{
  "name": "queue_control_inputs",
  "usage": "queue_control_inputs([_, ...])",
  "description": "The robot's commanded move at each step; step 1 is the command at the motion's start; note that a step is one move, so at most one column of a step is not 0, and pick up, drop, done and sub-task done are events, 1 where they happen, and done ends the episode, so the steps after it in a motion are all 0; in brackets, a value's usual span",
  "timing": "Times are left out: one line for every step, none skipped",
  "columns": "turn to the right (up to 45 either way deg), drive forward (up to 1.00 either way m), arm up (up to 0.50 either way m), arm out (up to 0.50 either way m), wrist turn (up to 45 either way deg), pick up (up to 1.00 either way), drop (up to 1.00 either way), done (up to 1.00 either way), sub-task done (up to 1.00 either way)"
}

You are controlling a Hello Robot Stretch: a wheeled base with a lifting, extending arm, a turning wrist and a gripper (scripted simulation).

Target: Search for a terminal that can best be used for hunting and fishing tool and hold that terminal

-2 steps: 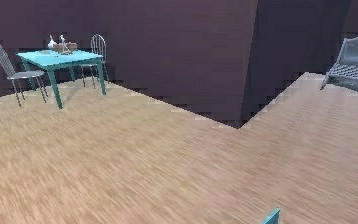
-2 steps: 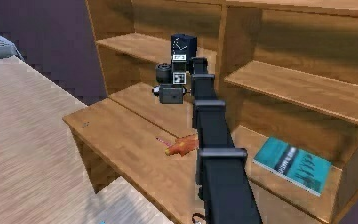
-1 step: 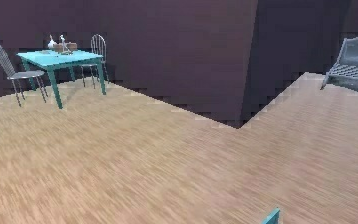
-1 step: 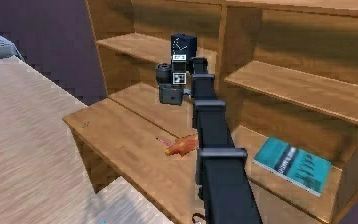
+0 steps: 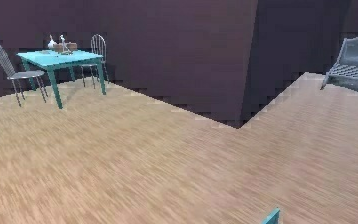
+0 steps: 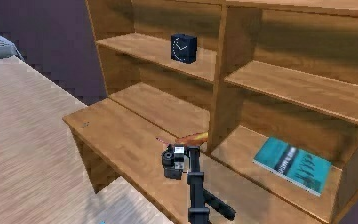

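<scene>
Wooden worktop (image 6: pixel 117 135) runs across the lower middle of the arm side view, forming the low ledge of a shelf unit (image 6: pixel 287 85). On it, just right of the frame's centre, lies a thin brown stick (image 6: pixel 187 138). It is the only thing there that could be the task's tool, though it is too small to name for sure. The pincer (image 6: pixel 170 157) sits just below it in the frame, at the end of the arm (image 6: pixel 197 195) rising from the bottom edge. With the stick on the worktop right behind the pincer, I cannot tell whether the pincer grasps anything or even touches it.

Further out, a dark box (image 6: pixel 183 47) stands on the upper shelf at top centre, and a teal book (image 6: pixel 295 165) lies flat at lower right. In the forward view, a teal table (image 5: pixel 47 58) with chairs (image 5: pixel 15 70) stands at upper left, well apart across the plank floor (image 5: pixel 137 150).

Risks, as I judge them:
- **Slipping:** the stick lies flat and is thin, so the fingers could slide over it, or nudge it back against the upright (image 6: pixel 219 100) and out of reach.
- **Knocking:** a lift started too close in could knock the arm against the shelf above.
- **Wrong thing:** the stick may not be the tool at all, in which case the grasp would be wasted.
</scene>
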Motion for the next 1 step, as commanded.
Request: queue_control_inputs([0.0,0.0,0.0,0.0,0.0,1.0,0.0,0.0,0.0])
